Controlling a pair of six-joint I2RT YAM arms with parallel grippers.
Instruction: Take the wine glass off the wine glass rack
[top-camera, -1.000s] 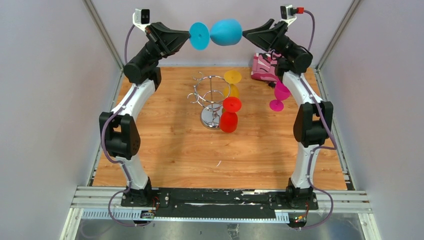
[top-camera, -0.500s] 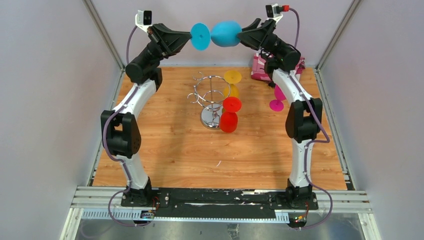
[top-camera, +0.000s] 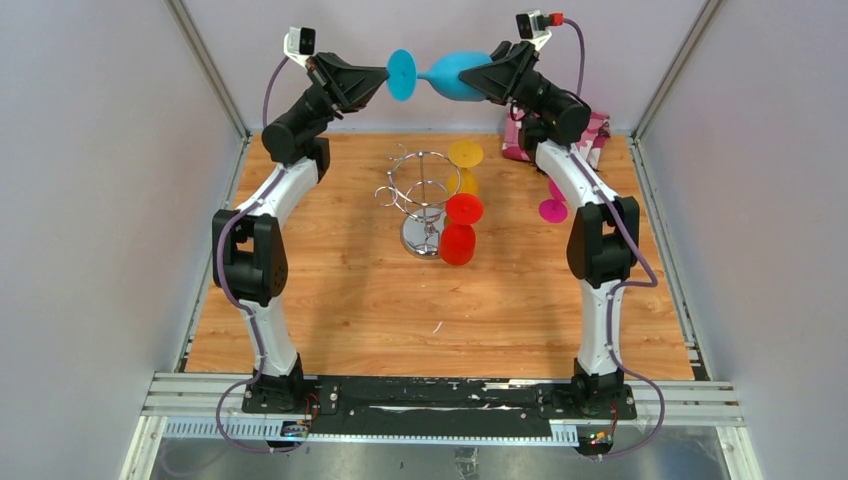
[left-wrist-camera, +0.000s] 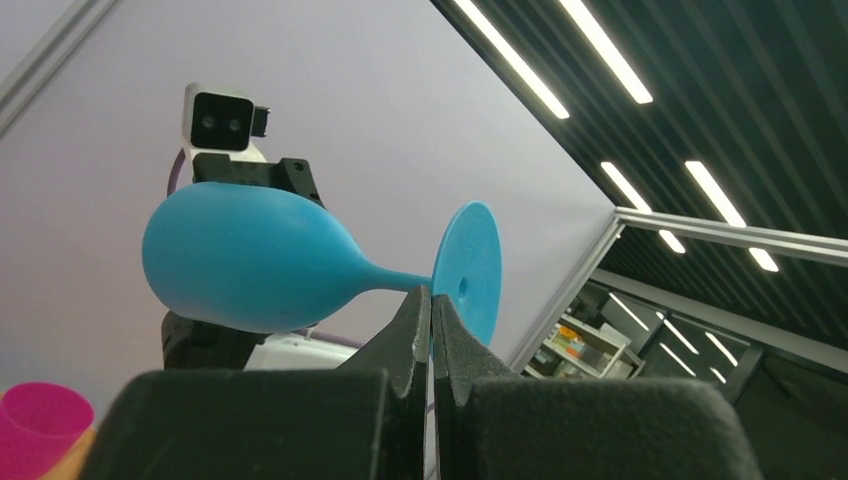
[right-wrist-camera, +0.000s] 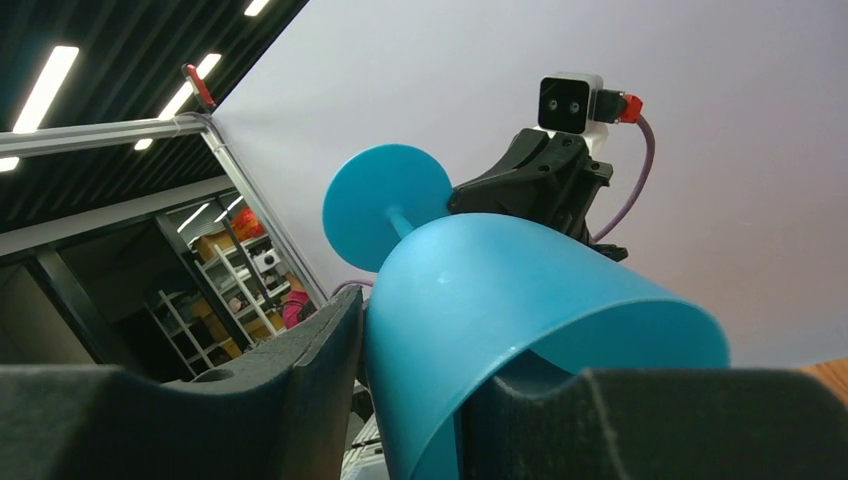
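The table (top-camera: 330, 300) has a top of light brown wood planks with clear grain. Plain pale grey-lilac walls (top-camera: 90, 200) close it on the left, the right and the back, and slim aluminium posts (top-camera: 205, 65) stand in the two back corners. Along the near edge runs a silver rail (top-camera: 190, 398), with a grey metal plate (top-camera: 400, 462) below it. The wrist views show a dark ceiling (left-wrist-camera: 760, 60) with long white light strips (left-wrist-camera: 585, 50), and far away some shelves (right-wrist-camera: 240, 290) with goods
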